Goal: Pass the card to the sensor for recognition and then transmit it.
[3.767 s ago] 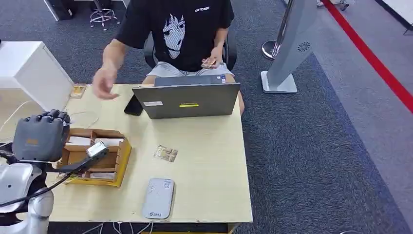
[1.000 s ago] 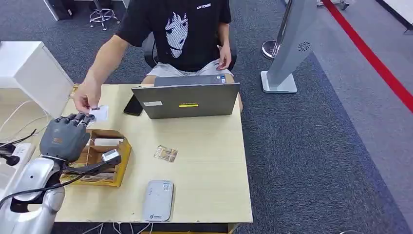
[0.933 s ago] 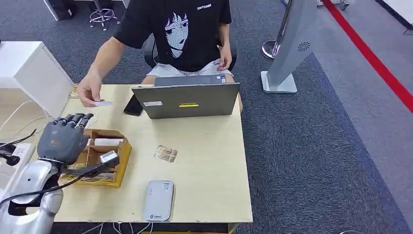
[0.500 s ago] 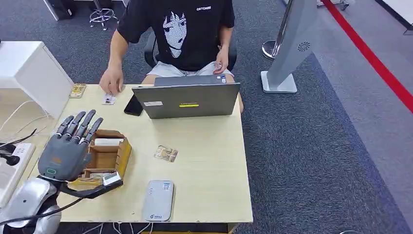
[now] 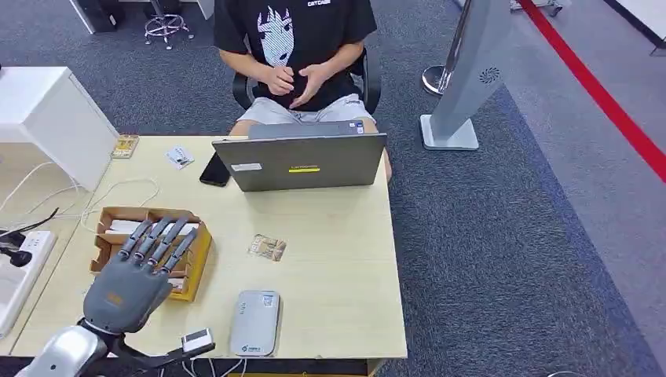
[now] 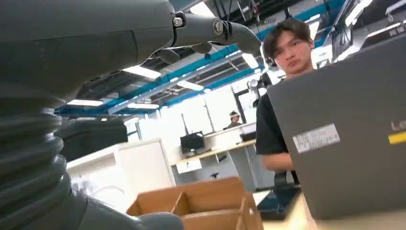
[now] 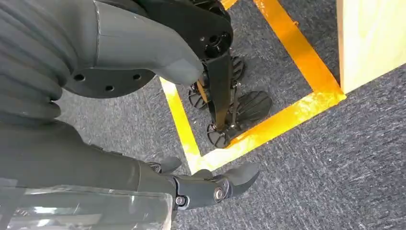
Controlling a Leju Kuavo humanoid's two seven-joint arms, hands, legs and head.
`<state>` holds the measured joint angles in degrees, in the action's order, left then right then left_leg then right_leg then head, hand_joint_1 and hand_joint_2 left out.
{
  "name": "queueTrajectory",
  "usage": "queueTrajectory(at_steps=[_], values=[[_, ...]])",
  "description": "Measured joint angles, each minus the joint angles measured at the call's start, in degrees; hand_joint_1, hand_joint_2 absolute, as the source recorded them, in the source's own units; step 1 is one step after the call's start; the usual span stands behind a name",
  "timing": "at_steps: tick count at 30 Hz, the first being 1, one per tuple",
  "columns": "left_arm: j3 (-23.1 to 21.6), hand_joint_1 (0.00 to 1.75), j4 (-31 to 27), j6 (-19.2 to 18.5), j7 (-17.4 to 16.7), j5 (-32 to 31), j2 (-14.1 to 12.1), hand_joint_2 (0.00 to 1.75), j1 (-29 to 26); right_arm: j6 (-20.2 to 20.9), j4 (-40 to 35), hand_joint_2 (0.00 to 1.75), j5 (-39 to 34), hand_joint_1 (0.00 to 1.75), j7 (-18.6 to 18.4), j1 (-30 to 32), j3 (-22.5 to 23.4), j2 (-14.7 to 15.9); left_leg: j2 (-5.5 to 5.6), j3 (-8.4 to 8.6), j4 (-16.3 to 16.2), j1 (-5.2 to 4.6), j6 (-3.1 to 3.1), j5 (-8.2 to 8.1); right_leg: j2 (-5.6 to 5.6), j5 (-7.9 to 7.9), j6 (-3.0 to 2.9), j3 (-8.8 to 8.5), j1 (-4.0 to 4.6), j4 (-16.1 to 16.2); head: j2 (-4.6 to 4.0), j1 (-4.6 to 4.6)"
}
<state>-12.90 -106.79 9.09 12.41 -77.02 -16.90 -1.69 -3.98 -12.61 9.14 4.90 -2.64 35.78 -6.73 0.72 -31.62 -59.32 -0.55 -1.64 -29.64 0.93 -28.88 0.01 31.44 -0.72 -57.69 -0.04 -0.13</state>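
One hand is working above the table: the left hand (image 5: 137,271), released, fingers spread straight, nothing in it. It hovers over the near edge of the open brown cardboard box with dividers (image 5: 200,239), fingertips over the compartments.

Small white card (image 5: 179,157) lies flat on the pale wooden table (image 5: 345,259), at the far left, just beside a black phone (image 5: 214,170) and the grey laptop lid (image 5: 302,161). From the left hand it lies forward, beyond the box. Its long axis is skewed to the table edge. Pale flat pieces sit in the box's far compartments; whether they are cards, cannot tell.

Grey-white flat sensor pad (image 5: 255,322) rests at the near edge, to the right of the left hand and close by, long axis running near to far. Judgement: the left hand is the nearer one to both card and pad.

Right hand (image 7: 105,86) hangs low over dark carpet and yellow floor tape, thumb and fingers apart, slack, grasping nothing.

Head view gives the plan: card, box and pad in their layout. Left wrist view looks low across the box rim at the laptop's back and the seated person in a black shirt (image 5: 294,47), with the fingers (image 6: 230,31) arched overhead, nothing beneath them.
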Motion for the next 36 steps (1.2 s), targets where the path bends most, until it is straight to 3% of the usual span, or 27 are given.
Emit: queueTrajectory(at_steps=[8,14,22,36], values=[[0.0,0.0,2.8,0.2,-2.8,-2.7,-1.4,1.75,-3.3,-0.1,0.0,1.75,2.2,0.0,-0.1,0.0,1.1,-0.3,0.01,-0.01,0.0,-0.01,0.0,0.0,-0.01,0.0,0.0,-0.01,0.0,0.0,0.0,0.02],[0.7,0.0,6.5,1.8,-2.9,-2.9,-1.4,1.75,-3.4,0.0,-0.1,1.75,4.1,0.0,-0.1,0.0,1.4,-0.4,0.01,0.0,0.0,-0.02,0.0,0.0,-0.01,0.0,0.0,-0.01,0.0,0.0,0.0,0.02],[2.3,0.0,10.7,6.9,-3.1,-7.4,-0.3,1.75,-1.9,0.1,-0.1,1.75,6.0,0.0,0.0,0.0,1.5,-0.5,0.02,0.0,0.0,-0.01,0.0,0.0,-0.02,0.0,0.0,-0.01,0.0,0.0,0.0,0.02],[3.3,0.0,16.0,7.2,-2.9,-8.7,1.3,1.75,-0.1,0.3,-0.2,1.75,7.1,0.0,0.1,0.0,2.3,-0.6,0.02,-0.01,0.0,-0.01,0.0,0.0,-0.02,0.0,0.0,-0.01,0.0,0.0,0.0,0.0]])
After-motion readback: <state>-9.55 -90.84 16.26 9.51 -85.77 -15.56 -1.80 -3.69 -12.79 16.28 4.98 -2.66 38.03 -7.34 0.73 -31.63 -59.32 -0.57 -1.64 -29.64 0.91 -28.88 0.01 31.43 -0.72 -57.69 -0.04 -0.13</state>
